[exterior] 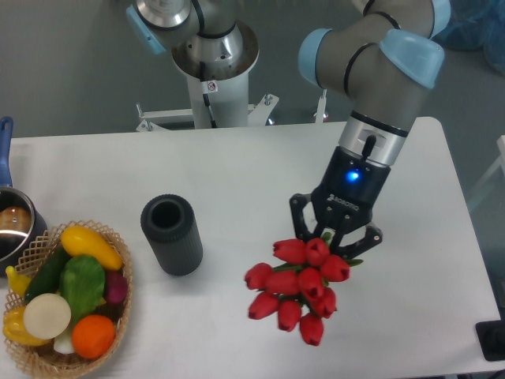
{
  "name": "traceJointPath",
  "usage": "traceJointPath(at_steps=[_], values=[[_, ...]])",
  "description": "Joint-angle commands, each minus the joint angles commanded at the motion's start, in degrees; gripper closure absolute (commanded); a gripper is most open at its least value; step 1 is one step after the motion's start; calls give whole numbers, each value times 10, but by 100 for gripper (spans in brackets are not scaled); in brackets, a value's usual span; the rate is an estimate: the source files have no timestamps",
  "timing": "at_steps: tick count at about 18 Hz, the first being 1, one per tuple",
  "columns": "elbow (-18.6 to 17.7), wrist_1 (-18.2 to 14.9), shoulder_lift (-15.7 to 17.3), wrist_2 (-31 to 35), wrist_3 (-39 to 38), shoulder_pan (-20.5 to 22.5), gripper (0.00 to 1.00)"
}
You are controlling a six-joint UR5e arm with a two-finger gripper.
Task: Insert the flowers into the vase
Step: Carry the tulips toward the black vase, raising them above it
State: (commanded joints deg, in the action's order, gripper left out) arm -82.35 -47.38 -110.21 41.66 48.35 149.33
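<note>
Gripper (pixel 334 234) is clamped on the green stems of the bunch of red closed tulip buds (pixel 297 288), carried over the table, well right of the dark ribbed cylinder vase (pixel 171 234). Looks light and floppy, so gripping the stems beats squeezing buds.
</note>
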Motion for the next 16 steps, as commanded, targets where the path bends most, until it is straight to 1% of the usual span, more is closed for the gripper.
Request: traceJointPath(at_steps=[3,5,6,7,8,10,13,16], values=[[0,26,-2,-2,-17,-12,96],[1,40,0,-25,-34,-18,95],[1,46,0,-58,-39,-15,92],[1,47,0,-100,-39,-12,86],[-2,47,0,-137,-39,-9,85],[-10,46,1,-178,-39,-4,88],[-28,46,23,-225,-39,-4,89],[-57,46,56,-271,-39,3,89]])
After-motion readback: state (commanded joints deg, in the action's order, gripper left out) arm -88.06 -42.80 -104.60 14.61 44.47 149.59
